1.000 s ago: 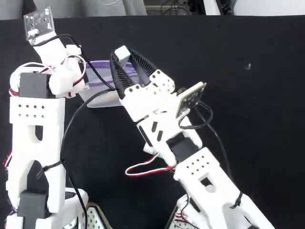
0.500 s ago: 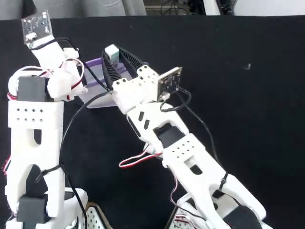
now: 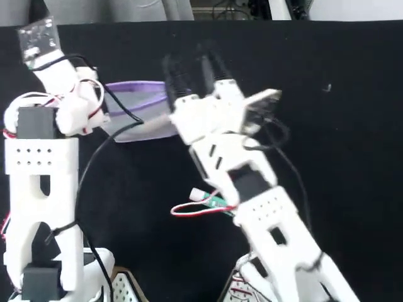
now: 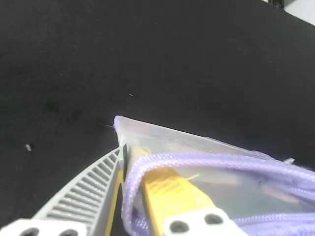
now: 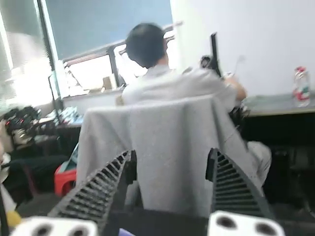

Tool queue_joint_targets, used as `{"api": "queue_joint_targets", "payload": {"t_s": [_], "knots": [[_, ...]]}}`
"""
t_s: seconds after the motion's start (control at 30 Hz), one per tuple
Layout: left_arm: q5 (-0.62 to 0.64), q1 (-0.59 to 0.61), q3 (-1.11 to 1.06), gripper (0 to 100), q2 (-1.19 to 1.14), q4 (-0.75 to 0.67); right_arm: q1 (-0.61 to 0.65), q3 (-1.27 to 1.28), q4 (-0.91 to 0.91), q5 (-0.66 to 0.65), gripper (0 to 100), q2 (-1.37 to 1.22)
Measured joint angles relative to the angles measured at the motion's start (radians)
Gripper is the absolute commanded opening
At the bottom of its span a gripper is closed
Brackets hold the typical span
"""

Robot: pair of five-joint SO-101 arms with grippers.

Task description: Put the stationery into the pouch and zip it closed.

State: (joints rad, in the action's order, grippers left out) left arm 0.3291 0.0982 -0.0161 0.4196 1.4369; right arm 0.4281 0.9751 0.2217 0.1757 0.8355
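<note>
The right hand point(image 3: 190, 63) is apparently crowding one pouch point(image 3: 141, 104) end, the left hand point(image 4: 131, 154) the other; the table point(image 3: 340, 126) beyond is offering passage.

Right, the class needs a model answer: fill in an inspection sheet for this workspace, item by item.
Surface: black cloth.
Job's things: clear pouch with a purple zip, held by one edge; mouth looks open, contents too blurred to tell.
Clutter: one pale speck on the cloth.
Grippers: left gripper shut on the pouch edge; right gripper open, raised, pointing at the room.
Cables: black cable running past the pouch; red-white wire, looped.
Surroundings: draped chair, window, bottle.
</note>
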Motion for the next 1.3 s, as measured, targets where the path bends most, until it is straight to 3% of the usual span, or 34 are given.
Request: {"api": "queue_joint_targets", "payload": {"t_s": [0.17,0.43,0.6,0.73,1.13,1.3], "knots": [[0.002,0.092,-0.023,3,0.000,-0.032,-0.048,-0.077,-0.250,-0.087,22.9,0.184],[0.005,0.146,-0.028,3,-0.002,-0.034,-0.051,-0.308,-0.812,-0.430,22.9,0.238],[0.005,0.146,-0.028,3,-0.002,-0.034,-0.029,-0.321,-1.138,-0.694,22.9,0.238],[0.005,0.146,-0.028,3,-0.002,-0.034,0.023,-0.264,-1.329,-0.795,22.9,0.239],[0.006,0.146,-0.029,3,-0.003,-0.054,0.203,0.169,-1.347,-0.974,22.9,0.170],[0.008,0.146,-0.054,3,-0.002,-0.092,0.206,0.238,-1.237,-1.020,22.9,0.058]]}}
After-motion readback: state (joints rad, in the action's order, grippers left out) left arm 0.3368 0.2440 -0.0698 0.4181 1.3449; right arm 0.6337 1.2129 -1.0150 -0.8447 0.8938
